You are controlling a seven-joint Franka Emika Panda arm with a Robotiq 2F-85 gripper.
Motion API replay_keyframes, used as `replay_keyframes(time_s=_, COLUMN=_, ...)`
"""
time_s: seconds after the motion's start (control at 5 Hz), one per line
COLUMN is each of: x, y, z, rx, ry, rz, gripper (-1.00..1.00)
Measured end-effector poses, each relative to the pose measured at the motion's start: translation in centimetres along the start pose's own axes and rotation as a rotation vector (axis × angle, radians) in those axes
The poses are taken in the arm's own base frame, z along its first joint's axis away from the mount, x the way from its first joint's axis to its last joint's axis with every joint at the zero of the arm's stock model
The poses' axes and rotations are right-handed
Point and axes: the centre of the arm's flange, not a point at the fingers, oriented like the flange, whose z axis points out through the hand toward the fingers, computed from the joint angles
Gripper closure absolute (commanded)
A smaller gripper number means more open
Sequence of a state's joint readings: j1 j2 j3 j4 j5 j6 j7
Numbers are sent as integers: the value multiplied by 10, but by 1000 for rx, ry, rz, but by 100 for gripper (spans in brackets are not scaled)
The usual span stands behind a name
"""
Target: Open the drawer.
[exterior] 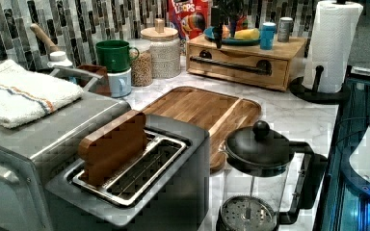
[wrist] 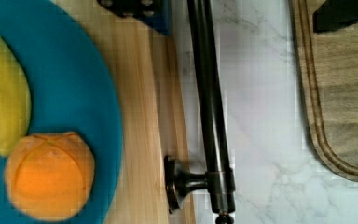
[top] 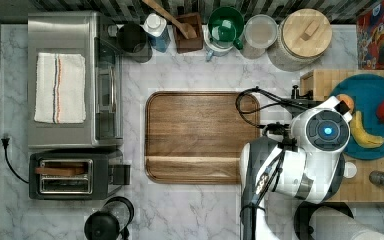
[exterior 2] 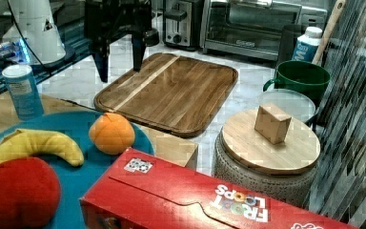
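Fingers [exterior 2: 120,59] spread above the drawer [exterior: 238,67] handle [wrist: 210,107], I see; bare marble counter [wrist: 261,116] separates handle from tray [wrist: 342,112] edge.

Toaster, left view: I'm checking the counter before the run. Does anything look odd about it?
Yes. A wooden slab stands in a slot of the toaster, where bread would go, and it leans to one side. Nothing around it looks spilled or broken.

- Dark wooden tray [top: 200,136] on the marble bench [top: 190,210], beside the fingers.
- Teal plate [wrist: 70,93] with orange [wrist: 49,175] and banana [wrist: 2,93], on the fingers' other side.
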State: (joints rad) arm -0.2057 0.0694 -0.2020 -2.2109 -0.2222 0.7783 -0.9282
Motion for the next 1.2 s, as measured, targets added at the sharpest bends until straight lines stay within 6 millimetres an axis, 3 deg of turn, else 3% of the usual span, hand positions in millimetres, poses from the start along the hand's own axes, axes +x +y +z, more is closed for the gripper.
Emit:
replay_keyframes(time_s=0.4, x=15, y=-14, z=25, rx=-13, ry=75, rz=-33, gripper=-100)
replay_keyframes(time_s=0.6, x=21, y=-19, z=48, rx=-14, ry=86, rz=-45, gripper=-100)
replay_keyframes(time_s=1.0, x=12, y=-21, z=114, rx=-4, ry=-8, rz=-48, gripper=-100)
replay_keyframes(time_s=1.2, x=3, y=-18, z=135, rx=3, ry=-50, rz=-40, gripper=-100)
